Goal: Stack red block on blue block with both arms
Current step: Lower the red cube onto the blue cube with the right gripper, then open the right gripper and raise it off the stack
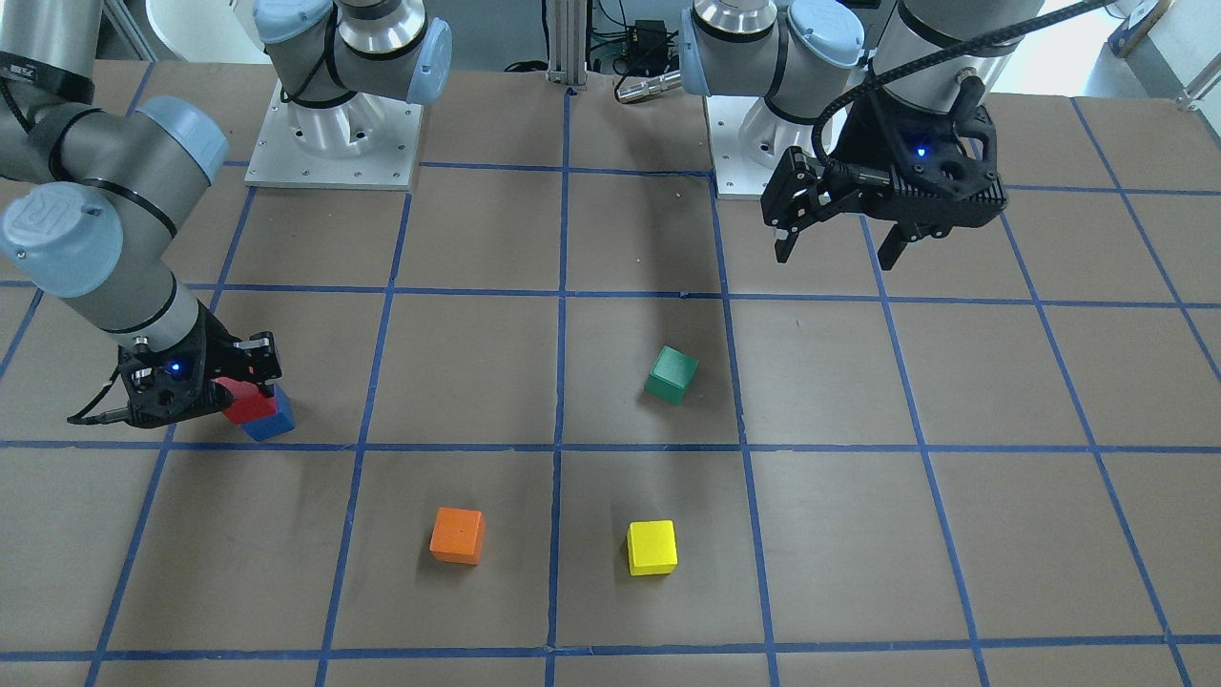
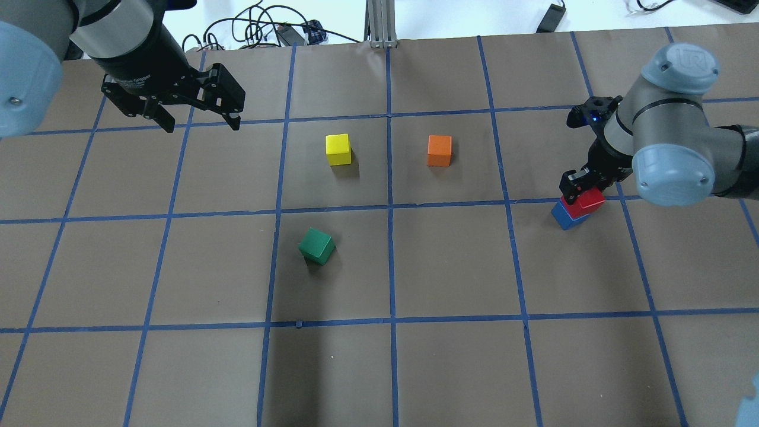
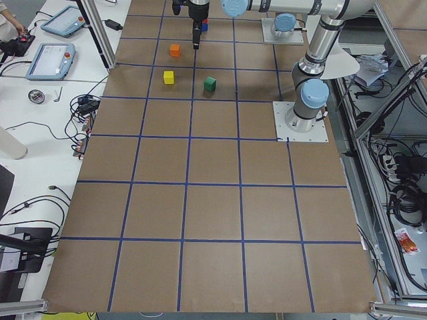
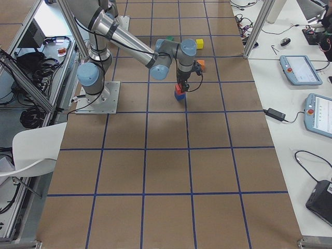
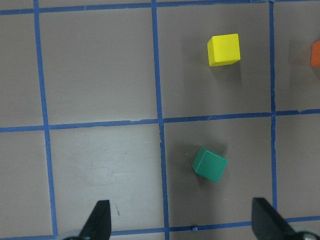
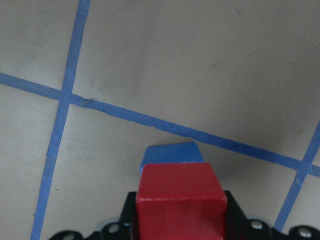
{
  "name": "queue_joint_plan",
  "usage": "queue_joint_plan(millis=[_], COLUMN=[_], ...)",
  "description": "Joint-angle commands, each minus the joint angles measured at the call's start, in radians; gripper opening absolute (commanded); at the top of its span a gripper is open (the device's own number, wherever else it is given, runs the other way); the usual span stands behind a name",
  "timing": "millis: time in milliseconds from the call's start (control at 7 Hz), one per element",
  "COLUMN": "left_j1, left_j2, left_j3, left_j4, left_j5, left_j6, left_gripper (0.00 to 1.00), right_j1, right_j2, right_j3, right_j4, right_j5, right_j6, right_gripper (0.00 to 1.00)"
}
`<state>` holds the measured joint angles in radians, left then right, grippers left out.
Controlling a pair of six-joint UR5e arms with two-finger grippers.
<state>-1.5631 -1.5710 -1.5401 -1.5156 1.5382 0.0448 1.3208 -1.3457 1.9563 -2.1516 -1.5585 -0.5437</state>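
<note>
Red block (image 2: pixel 591 200) is seen sitting on top of the blue block (image 2: pixel 564 217), well in from the edge of the surface (image 2: pixel 415 367), on the robot's right side, with its corners turned slightly off those of the cube below. It is clasped by the right pincer (image 2: pixel 582 191), whose fingers are closed against two opposite faces. Whether its full weight is borne by the blue block cannot be told from these angles. The left pincer (image 2: pixel 198 121) is held wide and empty above the surface toward its opposite edge. The red block is judged light, rigid and unbreakable, with matte faces that should not slip. It is best taken squarely across two flat opposite sides, near mid-height.
</note>
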Motion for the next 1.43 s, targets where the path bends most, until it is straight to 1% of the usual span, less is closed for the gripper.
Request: queue_joint_plan(millis=[0, 286, 429, 571, 714, 857, 1000, 1143, 1286], left_j1=[0.0, 0.0, 0.0, 0.0, 0.0, 0.0, 0.0, 0.0, 0.0], left_j2=[0.0, 0.0, -0.001, 0.0, -0.001, 0.0, 0.0, 0.0, 0.0], left_j3=[0.002, 0.002, 0.002, 0.002, 0.002, 0.002, 0.002, 0.002, 0.002], left_j4=[0.0, 0.0, 0.001, 0.0, 0.001, 0.002, 0.002, 0.002, 0.002], left_j5=[-0.001, -0.001, 0.0, 0.0, 0.0, 0.0, 0.0, 0.0, -0.001], left_j6=[0.0, 0.0, 0.0, 0.0, 0.0, 0.0, 0.0, 0.0, 0.0], left_gripper=[1.0, 1.0, 1.0, 1.0, 1.0, 1.0, 1.0, 1.0, 1.0], right_j1=[0.0, 0.0, 0.0, 0.0, 0.0, 0.005, 0.008, 0.012, 0.043], right_j2=[0.0, -0.009, -0.03, -0.09, -0.157, -0.226, -0.269, -0.28, -0.283], right_j3=[0.003, -0.003, -0.01, -0.011, -0.039, -0.09, -0.159, -0.231, -0.284], right_j4=[-0.013, -0.005, 0.004, 0.057, 0.169, 0.29, 0.426, 0.537, 0.614], right_j5=[-0.005, -0.011, -0.012, -0.011, -0.012, -0.011, -0.011, -0.012, -0.008], right_j6=[0.008, 0.011, 0.014, 0.042, 0.118, 0.248, 0.321, 0.358, 0.477], right_gripper=[1.0, 1.0, 1.0, 1.0, 1.0, 1.0, 1.0, 1.0, 1.0])
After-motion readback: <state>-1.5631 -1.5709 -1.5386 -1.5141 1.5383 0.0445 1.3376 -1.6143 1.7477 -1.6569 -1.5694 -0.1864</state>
